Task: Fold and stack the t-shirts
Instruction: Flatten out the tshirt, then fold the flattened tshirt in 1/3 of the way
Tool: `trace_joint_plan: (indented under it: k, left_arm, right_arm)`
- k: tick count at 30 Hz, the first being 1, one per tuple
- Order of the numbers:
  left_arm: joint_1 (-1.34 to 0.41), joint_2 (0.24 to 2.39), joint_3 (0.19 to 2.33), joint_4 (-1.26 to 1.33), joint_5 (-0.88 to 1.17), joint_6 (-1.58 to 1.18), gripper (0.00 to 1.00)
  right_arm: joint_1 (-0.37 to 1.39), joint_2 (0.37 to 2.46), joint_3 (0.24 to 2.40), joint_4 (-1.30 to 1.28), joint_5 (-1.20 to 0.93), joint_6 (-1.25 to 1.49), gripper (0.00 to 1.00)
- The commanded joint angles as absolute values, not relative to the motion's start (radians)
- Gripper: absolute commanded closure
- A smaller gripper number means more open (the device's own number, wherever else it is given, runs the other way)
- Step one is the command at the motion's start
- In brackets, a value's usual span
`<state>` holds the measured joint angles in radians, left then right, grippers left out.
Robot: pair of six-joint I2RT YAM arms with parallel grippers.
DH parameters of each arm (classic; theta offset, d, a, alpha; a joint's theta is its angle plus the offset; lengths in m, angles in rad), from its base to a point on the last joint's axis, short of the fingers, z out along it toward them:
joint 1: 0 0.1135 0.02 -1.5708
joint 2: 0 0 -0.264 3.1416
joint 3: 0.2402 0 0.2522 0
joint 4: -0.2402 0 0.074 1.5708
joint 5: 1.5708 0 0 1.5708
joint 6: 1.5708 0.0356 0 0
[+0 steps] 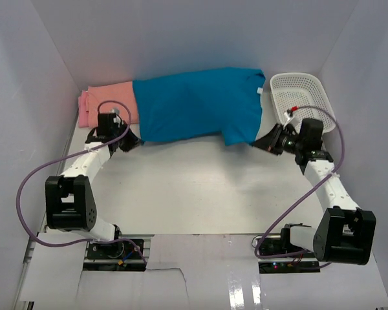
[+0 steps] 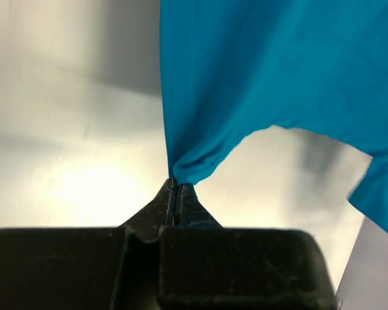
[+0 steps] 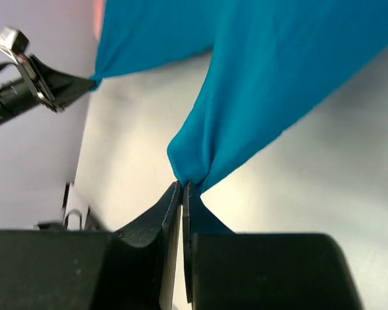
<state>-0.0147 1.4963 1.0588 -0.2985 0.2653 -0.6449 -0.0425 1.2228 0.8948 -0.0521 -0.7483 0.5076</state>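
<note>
Pink cloth first: a folded pink t-shirt lies at ten o'clock on the worktop, and a salmon-orange t-shirt appears to sit on top of it. Left gripper: pinched tight on the near left corner of the teal-blue t-shirt, which is spread at twelve o'clock with its left edge over the salmon one. Right gripper: pinched tight on the shirt's near right end, by the sleeve. A white mesh basket stands at two o'clock, just beyond.

Risk, as a judgement: each hold takes only a small tuck of fabric, so uneven pulling could slip a corner free or drag the folded pair askew.

Only the overhead view clearly shows the stack and basket. Only the wrist views show cloth caught between the fingertips, its edge raised with shadow beneath. The right wrist view also catches the opposite gripper.
</note>
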Motion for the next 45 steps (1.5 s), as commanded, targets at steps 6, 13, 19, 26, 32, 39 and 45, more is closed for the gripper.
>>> trace_joint_plan:
  k: [6,13,19,26,32,39,45]
  left_arm:
    - [-0.017,1.304,0.818,-0.368,0.374,-0.577,1.0]
    - [-0.017,1.204,0.902,-0.626,0.275,-0.442,1.0]
    - [-0.015,1.144,0.852,-0.687,0.345,-0.471,1.0]
    - [-0.015,1.112,0.819,-0.738,0.302,-0.529,1.0]
    - [-0.014,1.21,0.848,-0.723,0.204,-0.502,1.0]
    - [-0.011,1.337,0.888,-0.733,0.104,-0.436,1.0]
    - [-0.009,1.414,0.933,-0.697,0.064,-0.459,1.0]
  right_arm:
    - [-0.003,1.0,0.592,-0.372,-0.674,0.368,0.92]
    - [-0.002,0.792,0.609,-0.646,-0.564,0.276,0.92]
    - [-0.002,0.654,0.548,-0.718,-0.509,0.31,0.92]
    - [-0.002,0.629,0.577,-0.73,-0.425,0.334,0.92]
    - [-0.002,0.718,0.632,-0.67,-0.417,0.319,0.92]
    - [-0.002,0.814,0.653,-0.604,-0.436,0.296,0.92]
    - [-0.003,0.887,0.707,-0.568,-0.431,0.287,0.92]
